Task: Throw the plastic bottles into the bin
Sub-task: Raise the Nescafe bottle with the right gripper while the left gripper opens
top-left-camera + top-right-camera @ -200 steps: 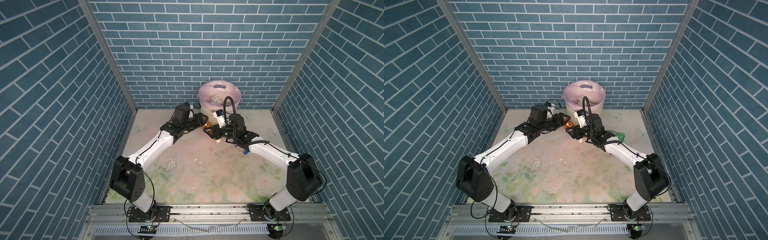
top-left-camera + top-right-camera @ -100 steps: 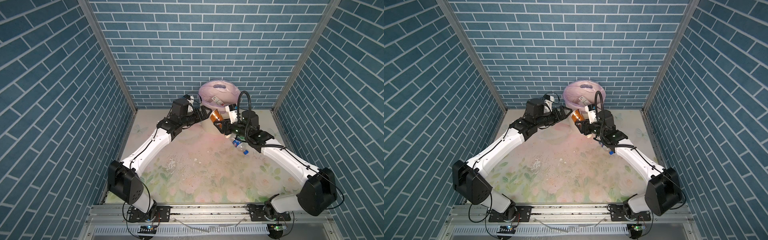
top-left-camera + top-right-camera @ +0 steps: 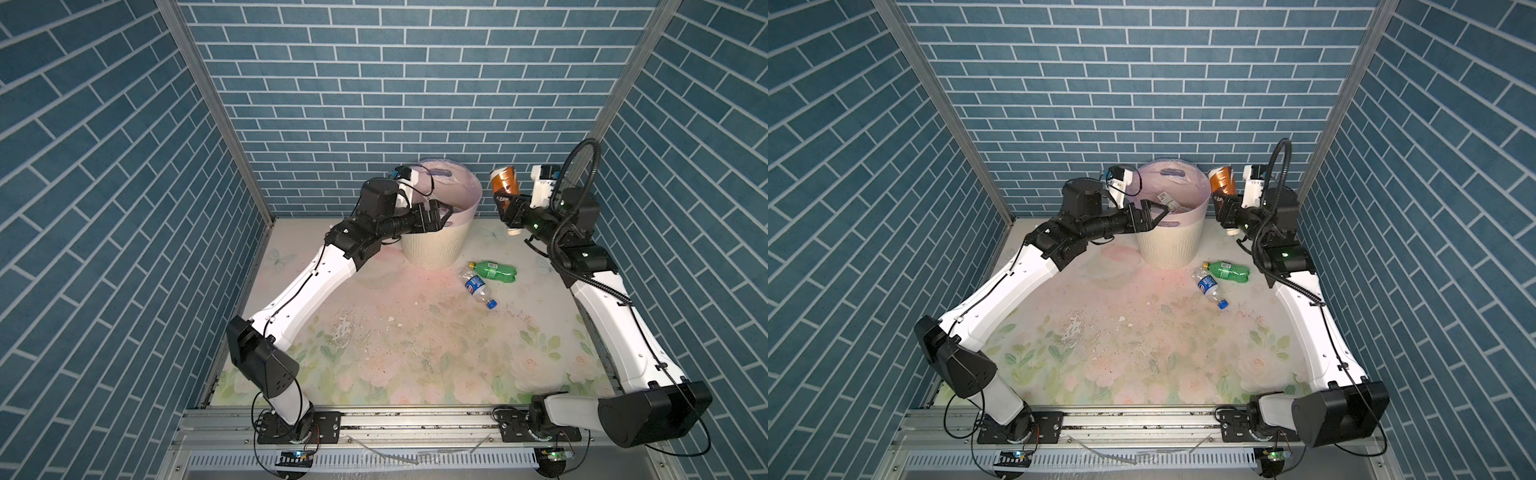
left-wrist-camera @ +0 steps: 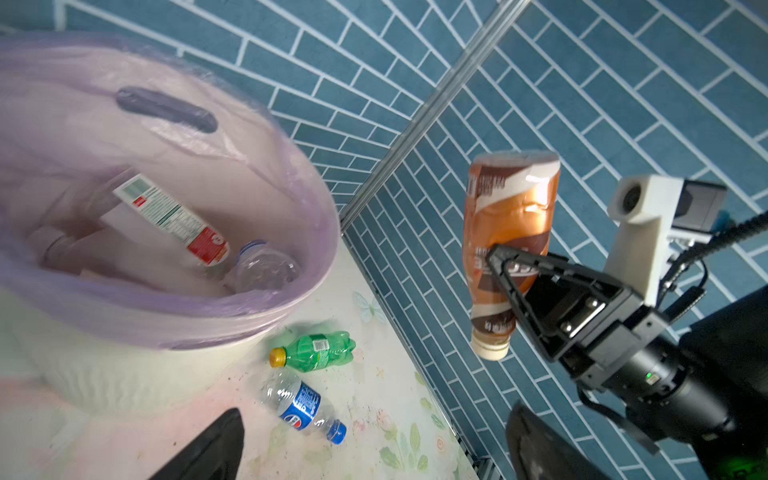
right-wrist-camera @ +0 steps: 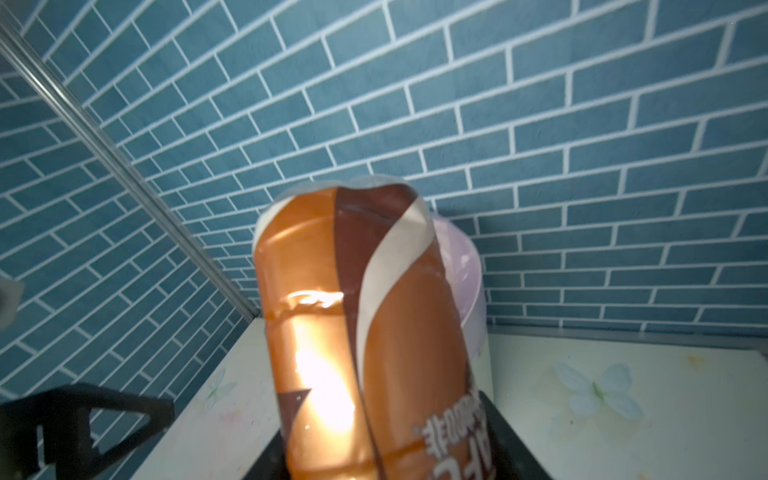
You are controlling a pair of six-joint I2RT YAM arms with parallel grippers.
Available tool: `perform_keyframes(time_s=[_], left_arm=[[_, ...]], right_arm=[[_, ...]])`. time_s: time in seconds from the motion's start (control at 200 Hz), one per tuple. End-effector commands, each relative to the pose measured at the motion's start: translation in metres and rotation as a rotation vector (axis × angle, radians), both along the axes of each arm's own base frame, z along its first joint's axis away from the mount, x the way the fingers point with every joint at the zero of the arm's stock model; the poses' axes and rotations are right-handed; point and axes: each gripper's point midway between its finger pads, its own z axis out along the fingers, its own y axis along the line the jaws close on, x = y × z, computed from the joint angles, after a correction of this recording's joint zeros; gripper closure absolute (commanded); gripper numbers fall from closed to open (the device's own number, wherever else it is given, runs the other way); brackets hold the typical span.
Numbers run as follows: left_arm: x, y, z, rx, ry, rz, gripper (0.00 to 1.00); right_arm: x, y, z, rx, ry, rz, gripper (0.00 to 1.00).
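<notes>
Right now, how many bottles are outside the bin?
3. The brown bottle is held cap-down in the right gripper beside the bin; the green bottle and the blue-labelled clear bottle lie on the table by its base. Arms may hide others.

Pepsi logo on clear bottle (image 4: 301, 409); brown bottle (image 4: 511, 208) print unreadable.

The left gripper (image 3: 1158, 215) is crowding the bin (image 3: 1169, 249)'s near-left rim, the right gripper (image 3: 506, 203)'s upended brown bottle (image 3: 1222, 183) is hanging just beside its right rim, and a green bottle (image 3: 1227, 272) and a blue-labelled clear bottle (image 3: 1209, 286) are lying by its base, leaving the front tabletop (image 3: 1142, 353) passable.
</notes>
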Motion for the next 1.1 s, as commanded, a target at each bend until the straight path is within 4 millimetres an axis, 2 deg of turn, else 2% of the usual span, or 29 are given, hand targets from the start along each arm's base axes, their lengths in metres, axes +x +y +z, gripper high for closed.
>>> perform_keyframes(time_s=[0.0,0.11,0.235,0.32,0.375,0.425,0.485,0.525,0.575,0.63,0.705,0.8,0.935,1.095], left_arm=[[-0.009,-0.019,-0.002,0.096,-0.069,-0.060,0.01],[-0.010,-0.033,0.003,0.117,-0.091,-0.085,0.01],[-0.009,-0.038,0.005,0.114,-0.095,-0.100,0.01],[-0.009,-0.035,0.004,0.131,-0.108,-0.092,0.01],[-0.010,-0.032,0.001,0.146,-0.115,-0.083,0.01],[-0.010,-0.029,0.000,0.155,-0.121,-0.074,0.01],[-0.009,-0.024,-0.001,0.163,-0.127,-0.061,0.01],[-0.009,-0.022,-0.002,0.167,-0.128,-0.054,0.01],[-0.007,-0.017,-0.005,0.170,-0.123,-0.044,0.01],[-0.007,-0.012,-0.007,0.174,-0.120,-0.032,0.01],[-0.004,-0.003,-0.012,0.180,-0.108,-0.014,0.01],[-0.003,0.005,-0.016,0.184,-0.094,0.001,0.01],[-0.004,0.012,-0.020,0.184,-0.096,0.021,0.01],[-0.005,0.010,-0.028,0.174,-0.071,0.016,0.01]], right_arm=[[-0.004,-0.026,0.054,0.002,-0.123,-0.066,0.59],[-0.012,-0.055,0.099,0.044,-0.228,-0.150,0.59],[-0.024,-0.071,0.145,0.068,-0.339,-0.201,0.59],[-0.022,-0.071,0.162,0.090,-0.368,-0.195,0.59],[-0.011,-0.068,0.164,0.119,-0.359,-0.176,0.59],[0.010,-0.061,0.155,0.159,-0.311,-0.139,0.59],[0.039,-0.044,0.132,0.190,-0.225,-0.088,0.59],[0.056,-0.021,0.114,0.179,-0.175,-0.045,0.58],[0.079,0.011,0.080,0.145,-0.081,0.002,0.52],[0.094,0.044,0.054,0.125,-0.008,0.068,0.34],[0.102,0.077,0.038,0.119,0.047,0.148,0.02],[0.106,0.074,0.041,0.130,0.059,0.110,0.01],[0.094,0.067,0.061,0.126,0.009,0.095,0.01],[0.081,0.063,0.070,0.119,-0.011,0.088,0.01]])
